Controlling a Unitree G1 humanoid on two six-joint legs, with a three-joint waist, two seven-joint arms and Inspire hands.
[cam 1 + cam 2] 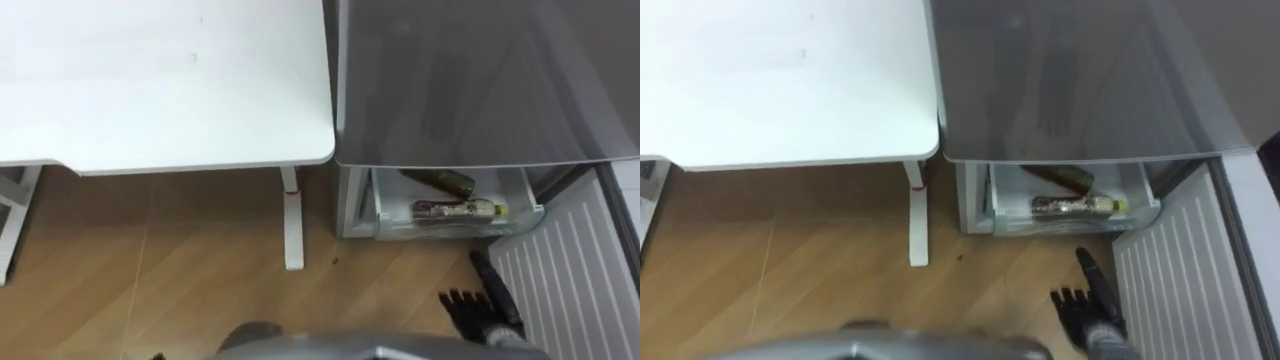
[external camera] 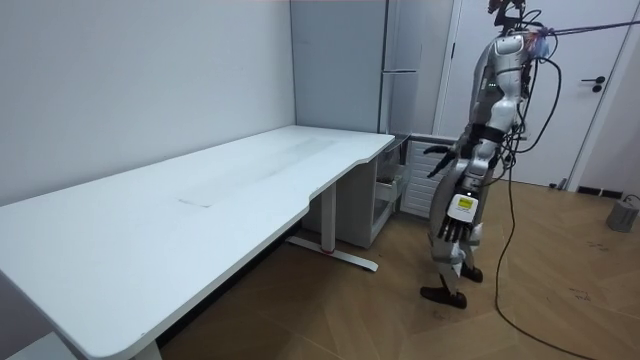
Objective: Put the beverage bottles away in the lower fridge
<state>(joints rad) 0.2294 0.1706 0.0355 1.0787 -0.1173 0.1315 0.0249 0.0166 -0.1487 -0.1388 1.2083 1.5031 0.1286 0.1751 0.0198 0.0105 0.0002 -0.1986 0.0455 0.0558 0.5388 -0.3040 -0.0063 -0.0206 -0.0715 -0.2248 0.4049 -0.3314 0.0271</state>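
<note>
The fridge's lower drawer [image 1: 382, 212] stands pulled out below the grey fridge body [image 1: 470, 80]. Two drinks lie in it on their sides: a clear bottle with a yellow cap [image 1: 458, 210] at the front and a dark bottle [image 1: 440, 181] behind it. My right hand [image 1: 478, 312] hovers at about waist height in front of the drawer, fingers straight, open and empty. In the room view I stand facing the fridge [image 2: 405, 60]. My left hand [image 2: 455, 228] hangs at my side with relaxed fingers and holds nothing.
A large white table [image 1: 160, 80] fills my left, its leg [image 1: 292, 225] close to the fridge. The open fridge door [image 1: 570, 270], ribbed and white, stands at my right. Wooden floor [image 1: 180, 280] lies between the table leg and me.
</note>
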